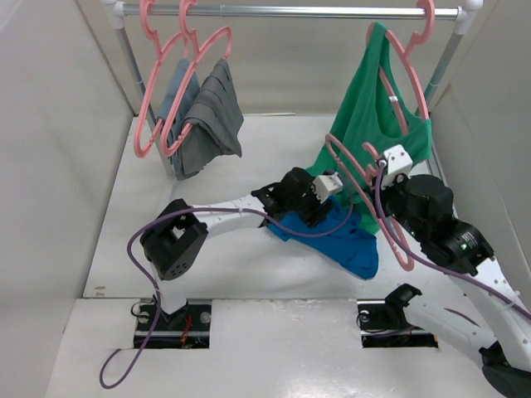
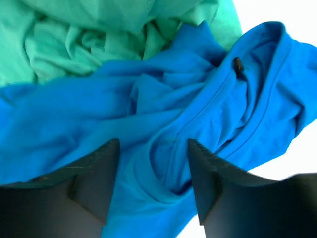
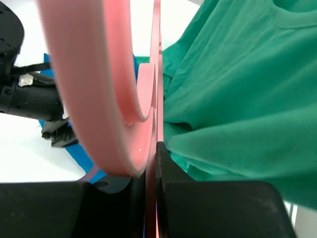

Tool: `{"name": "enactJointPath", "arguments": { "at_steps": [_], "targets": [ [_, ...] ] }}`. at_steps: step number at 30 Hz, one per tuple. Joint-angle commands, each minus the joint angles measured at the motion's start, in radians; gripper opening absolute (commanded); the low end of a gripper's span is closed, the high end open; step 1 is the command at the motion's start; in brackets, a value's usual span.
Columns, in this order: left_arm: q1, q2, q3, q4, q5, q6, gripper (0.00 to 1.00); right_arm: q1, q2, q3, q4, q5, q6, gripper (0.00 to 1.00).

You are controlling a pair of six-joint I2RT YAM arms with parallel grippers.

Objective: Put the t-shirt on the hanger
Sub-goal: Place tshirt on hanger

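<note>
here: right end effector [image 3: 151, 163] clamps hanger [image 3: 99, 99]; left end effector [image 2: 153, 144] astride t-shirt [image 2: 74, 124].

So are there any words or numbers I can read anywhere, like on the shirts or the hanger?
No text can be read in any view.
t-shirt: a small dark tag at the collar, too blurred to read.
green top: a small white tag, too small to read.
hanger: plain pink plastic, no writing shows.
</note>
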Motion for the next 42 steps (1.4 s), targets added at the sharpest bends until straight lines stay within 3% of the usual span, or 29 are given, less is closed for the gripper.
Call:
{"name": "enactJointPath", "arguments": {
  "at_steps": [1,2,4,8,11,16,21,28,35,42],
  "targets": [
    [-0.025,-0.017,0.054,-0.069,-0.114,-0.051,0.48,-0.005,-0.015,0.034,-0.013,-0.005,-0.001,0.0],
    [-0.025,-0.008,0.054,-0.08,-0.114,-0.051,0.31,-0.005,-0.025,0.034,-0.025,-0.005,-0.001,0.0],
    [-0.025,-0.019,0.04,-0.099,-0.138,-0.026,0.19,-0.005,-0.025,0.043,-0.043,-0.029,-0.001,0.0],
    [-0.025,-0.07,0.004,-0.129,-0.175,0.015,0.12,-0.005,-0.025,0.065,-0.097,-0.101,-0.001,0.0],
    [-0.025,-0.109,-0.033,-0.138,-0.2,0.041,0.0,-0.005,-0.025,0.065,-0.135,-0.199,0.019,0.0],
    [0.013,-0.151,-0.046,-0.202,-0.2,0.066,0.0,-0.005,-0.036,0.054,-0.224,-0.305,0.097,0.0],
    [0.166,-0.169,-0.01,-0.265,-0.163,0.089,0.0,-0.005,-0.059,0.099,-0.267,-0.412,0.128,0.0],
    [0.187,-0.237,-0.035,-0.274,-0.054,0.12,0.0,-0.005,-0.05,0.099,-0.339,-0.469,0.137,0.0],
    [0.187,-0.255,-0.044,-0.265,-0.013,0.098,0.0,0.017,-0.061,-0.015,-0.166,-0.496,0.137,0.0],
    [0.178,-0.275,-0.026,-0.265,0.018,0.098,0.0,0.093,-0.036,-0.059,-0.094,-0.396,0.137,0.0]
  ]
}}
